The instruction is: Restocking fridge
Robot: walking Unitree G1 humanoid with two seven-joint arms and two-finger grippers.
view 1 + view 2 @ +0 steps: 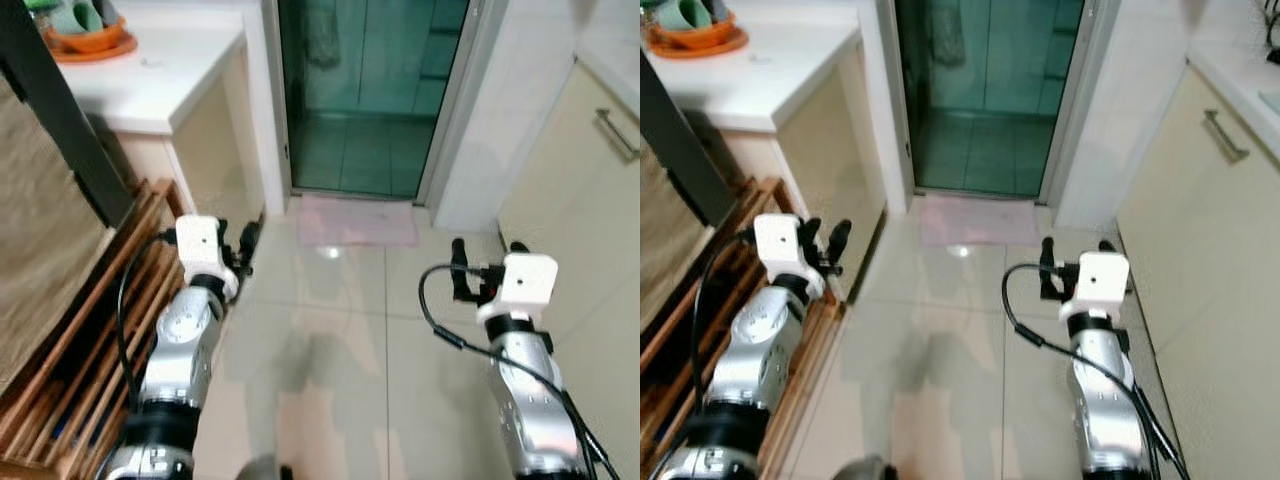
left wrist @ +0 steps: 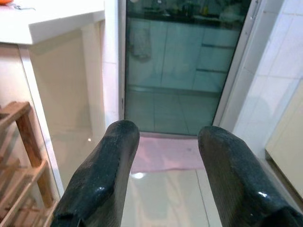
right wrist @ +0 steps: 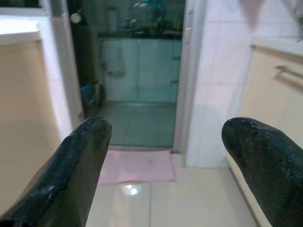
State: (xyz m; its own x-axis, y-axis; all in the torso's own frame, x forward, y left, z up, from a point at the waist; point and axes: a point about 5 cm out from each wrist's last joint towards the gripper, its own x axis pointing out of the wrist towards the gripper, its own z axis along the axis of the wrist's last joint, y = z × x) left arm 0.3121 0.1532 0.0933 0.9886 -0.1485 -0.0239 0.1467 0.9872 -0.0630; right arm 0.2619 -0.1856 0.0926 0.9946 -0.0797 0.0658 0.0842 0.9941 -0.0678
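Observation:
Both arms are raised in front of me over a glossy tiled floor (image 1: 330,330). My left gripper (image 1: 237,240) is open and holds nothing; it hangs beside the wooden rack (image 1: 80,340). In its wrist view the left gripper (image 2: 168,130) points at the glass door. My right gripper (image 1: 488,250) is also open and holds nothing, near the cream cabinet on the right. Between its two spread fingers (image 3: 166,124) I see the door and the mat.
A dark glass sliding door (image 1: 370,90) stands ahead with a pink mat (image 1: 357,220) at its foot. On the left is a white counter (image 1: 150,70) bearing an orange bowl (image 1: 88,35). A cream cabinet with a metal handle (image 1: 617,130) lines the right side.

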